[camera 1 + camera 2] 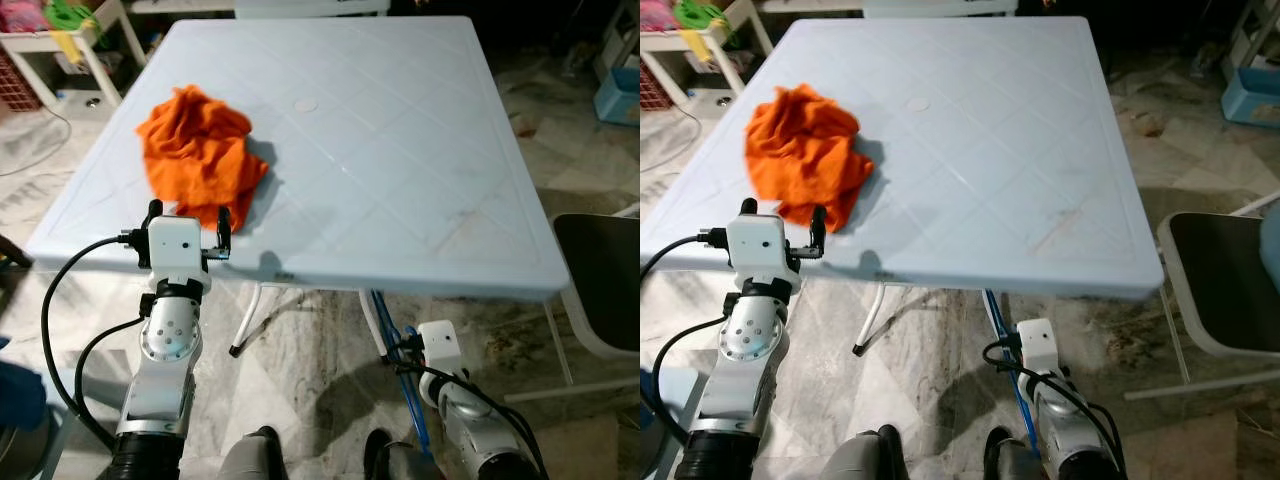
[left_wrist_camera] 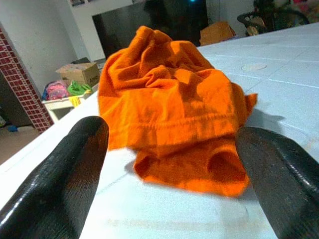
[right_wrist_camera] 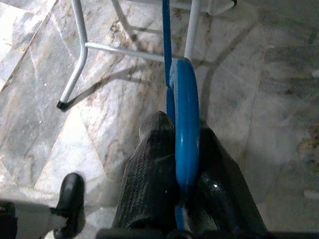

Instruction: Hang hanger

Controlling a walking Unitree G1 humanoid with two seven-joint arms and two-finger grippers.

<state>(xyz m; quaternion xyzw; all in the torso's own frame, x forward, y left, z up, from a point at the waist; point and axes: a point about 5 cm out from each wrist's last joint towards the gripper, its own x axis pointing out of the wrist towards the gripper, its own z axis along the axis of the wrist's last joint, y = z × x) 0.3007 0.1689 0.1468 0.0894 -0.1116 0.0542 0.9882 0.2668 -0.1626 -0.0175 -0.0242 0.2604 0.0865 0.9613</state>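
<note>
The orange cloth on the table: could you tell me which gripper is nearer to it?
Left. The left gripper is open at the table edge, just short of the orange cloth; the right gripper hangs below the table, holding a blue hanger.

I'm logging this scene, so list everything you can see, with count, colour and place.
table: one, pale blue, in front of the robot.
cloth: one, orange, crumpled on the table's near left part.
hanger: one, blue, below the table's near edge, held over the floor.
chair: one, dark seat, right of the table.
shelf: one, white, far left, with colourful items.
bin: one, light blue, far right on the floor.
left tool: open, at the table's near edge, facing the cloth.
right tool: shut on the hanger, low under the table edge.
</note>
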